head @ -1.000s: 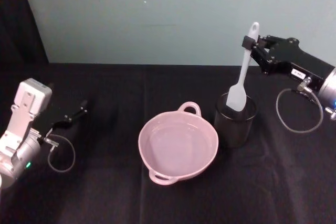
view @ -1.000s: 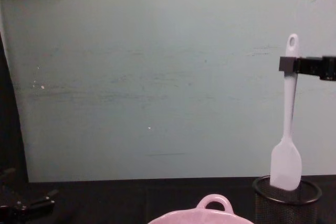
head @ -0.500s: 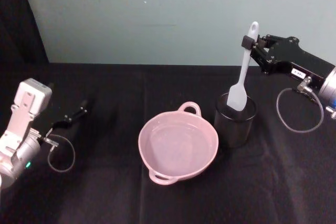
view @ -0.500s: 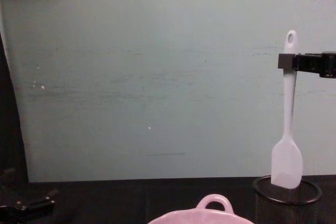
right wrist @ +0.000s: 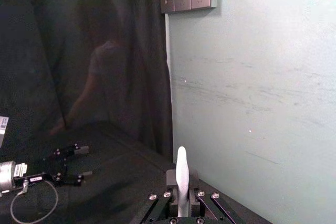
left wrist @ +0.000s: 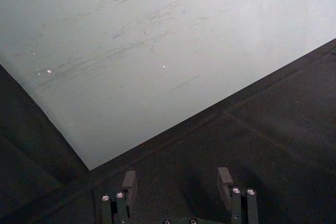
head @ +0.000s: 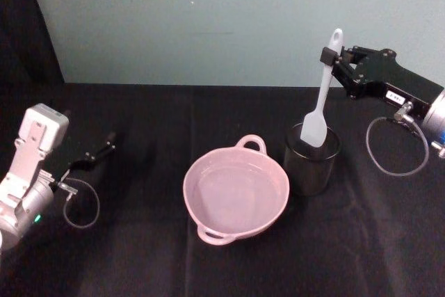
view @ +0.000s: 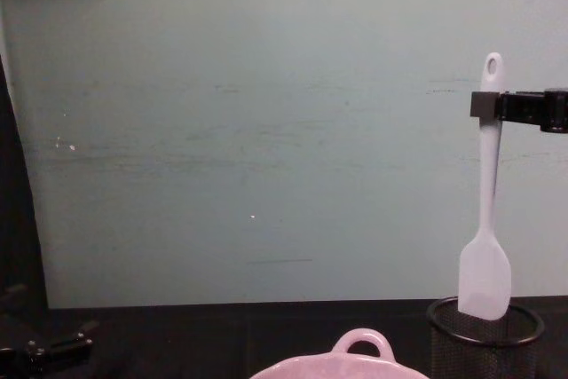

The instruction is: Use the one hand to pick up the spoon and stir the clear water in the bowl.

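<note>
Right gripper (head: 332, 60), jaws clamped on the spoon (head: 321, 102) just below the hole in its handle. The spoon hangs upright, its head at the mouth of the black mesh cup (head: 311, 168). The pink bowl (head: 186, 187) stands on the worktop (head: 361, 241) just beside the cup. Left gripper (head: 97, 152) sits at the worktop's left, jaws apart.

Black right gripper (head: 328, 57), white label sticker (head: 394, 94), silver wrist (head: 434, 117), looped grey cable (head: 368, 144)
</note>
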Available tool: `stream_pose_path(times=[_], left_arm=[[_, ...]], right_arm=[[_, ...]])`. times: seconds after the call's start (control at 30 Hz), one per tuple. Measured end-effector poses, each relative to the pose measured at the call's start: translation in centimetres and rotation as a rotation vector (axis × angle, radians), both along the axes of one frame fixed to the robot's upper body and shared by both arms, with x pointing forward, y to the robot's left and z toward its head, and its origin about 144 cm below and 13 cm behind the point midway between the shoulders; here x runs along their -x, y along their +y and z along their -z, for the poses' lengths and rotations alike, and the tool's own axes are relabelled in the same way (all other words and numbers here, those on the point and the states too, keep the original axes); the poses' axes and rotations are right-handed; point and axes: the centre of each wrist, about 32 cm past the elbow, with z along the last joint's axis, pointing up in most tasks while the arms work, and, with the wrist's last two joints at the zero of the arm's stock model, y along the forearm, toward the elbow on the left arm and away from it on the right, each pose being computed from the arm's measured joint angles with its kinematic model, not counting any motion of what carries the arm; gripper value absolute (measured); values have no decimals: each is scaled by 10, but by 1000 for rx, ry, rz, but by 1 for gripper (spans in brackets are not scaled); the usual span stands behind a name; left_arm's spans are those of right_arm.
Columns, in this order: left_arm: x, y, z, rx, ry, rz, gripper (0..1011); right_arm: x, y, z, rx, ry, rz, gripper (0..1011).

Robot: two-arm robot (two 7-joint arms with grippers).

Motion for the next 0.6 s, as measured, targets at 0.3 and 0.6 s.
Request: stream_pose_path(times=[0.3,0.6], left_arm=[[0,0,0,0,0,0,1005],[0,0,0,0,0,0,1005]], right_arm=[[2,3,0,-3,-5,-4,114],[2,26,0,-24,-18,-83,114]])
